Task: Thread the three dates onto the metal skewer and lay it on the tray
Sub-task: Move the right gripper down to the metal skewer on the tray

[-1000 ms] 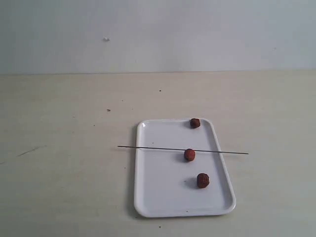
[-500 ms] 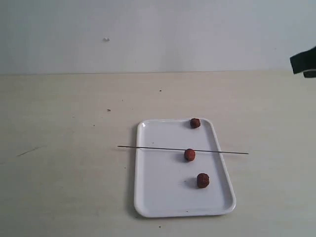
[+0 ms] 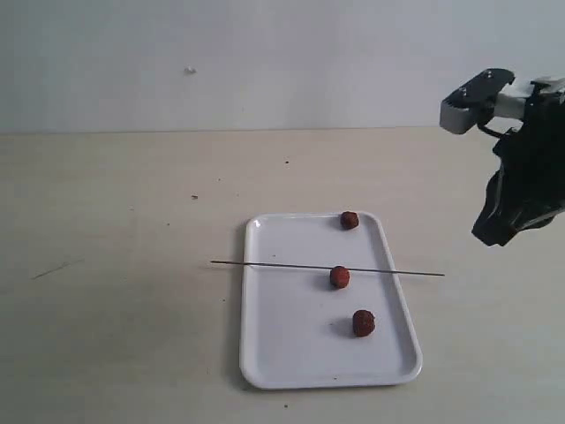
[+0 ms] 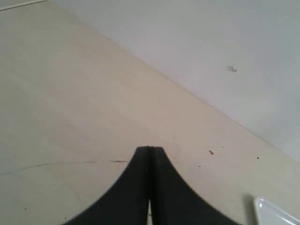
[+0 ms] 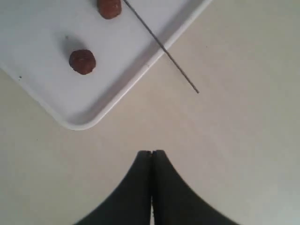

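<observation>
The white tray (image 3: 291, 353) lies on the table with three dates on it: one at its far corner (image 3: 350, 220), one in the middle (image 3: 340, 277), one nearer the front (image 3: 363, 323). Across the tray rests the thin metal skewer (image 3: 265, 265), both ends past the rim, touching the middle date. My right gripper (image 3: 493, 237) hangs shut and empty above the table right of the tray; its wrist view shows the shut tips (image 5: 151, 153), the skewer's end (image 5: 183, 75) and two dates (image 5: 82, 61) (image 5: 109, 8). My left gripper (image 4: 150, 149) is shut over bare table, outside the exterior view.
The pale table top (image 3: 115, 291) runs back to a light wall (image 3: 265, 62). A tray corner (image 4: 274, 213) shows at the edge of the left wrist view. Small dark specks (image 3: 194, 197) dot the table.
The right arm has come into the exterior view from the right edge and moved down and left toward the tray. Tray, skewer and dates have not moved.
</observation>
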Robot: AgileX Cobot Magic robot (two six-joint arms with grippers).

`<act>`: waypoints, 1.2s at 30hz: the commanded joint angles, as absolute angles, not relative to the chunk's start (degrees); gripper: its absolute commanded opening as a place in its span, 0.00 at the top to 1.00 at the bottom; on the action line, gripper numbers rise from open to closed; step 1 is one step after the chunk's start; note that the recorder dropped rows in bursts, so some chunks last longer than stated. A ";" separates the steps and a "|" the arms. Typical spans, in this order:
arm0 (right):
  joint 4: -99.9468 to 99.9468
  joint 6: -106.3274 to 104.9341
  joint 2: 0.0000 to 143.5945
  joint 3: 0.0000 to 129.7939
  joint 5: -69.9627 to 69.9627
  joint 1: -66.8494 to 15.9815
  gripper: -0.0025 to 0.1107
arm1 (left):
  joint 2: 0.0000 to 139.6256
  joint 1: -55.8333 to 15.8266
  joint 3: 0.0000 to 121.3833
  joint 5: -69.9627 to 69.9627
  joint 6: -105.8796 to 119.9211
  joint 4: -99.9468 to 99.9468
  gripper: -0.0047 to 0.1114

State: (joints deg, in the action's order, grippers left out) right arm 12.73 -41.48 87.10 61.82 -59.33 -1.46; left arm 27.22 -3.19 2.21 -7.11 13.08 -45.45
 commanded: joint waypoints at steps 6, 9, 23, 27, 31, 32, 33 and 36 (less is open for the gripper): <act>9.54 -54.08 95.56 64.44 -55.65 -1.36 0.92 | 27.35 -3.80 2.65 -7.11 12.76 -45.15 0.96; 7.60 -61.00 97.48 65.05 -56.21 -3.01 0.92 | 27.35 -5.44 2.65 -6.87 12.76 -45.15 0.96; -2.75 -62.29 104.02 66.20 -46.56 -14.53 0.98 | 27.35 -8.05 2.65 -6.34 12.87 -45.15 0.96; -0.44 -62.42 107.17 70.90 -51.46 -14.68 0.98 | 27.35 -8.06 2.65 -6.24 12.87 -45.15 0.96; 7.45 -62.91 109.98 75.97 -56.61 -14.68 0.98 | 27.35 -8.06 2.65 -6.10 12.87 -45.15 0.96; 9.31 -63.22 110.94 77.31 -58.49 -14.68 0.98 | 27.35 -8.18 2.65 -6.11 12.87 -45.15 0.96; 11.12 -63.77 112.01 78.43 -60.64 -14.68 0.98 | 27.35 -8.62 2.65 -6.11 12.87 -45.15 0.96; 12.21 -64.47 115.00 81.42 -64.33 -14.68 0.98 | 27.35 -10.23 2.65 -6.11 12.99 -45.15 0.96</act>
State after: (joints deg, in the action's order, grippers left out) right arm 10.61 -63.41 112.60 79.03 -60.78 -14.59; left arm 27.22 -8.89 2.21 -6.07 13.08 -45.45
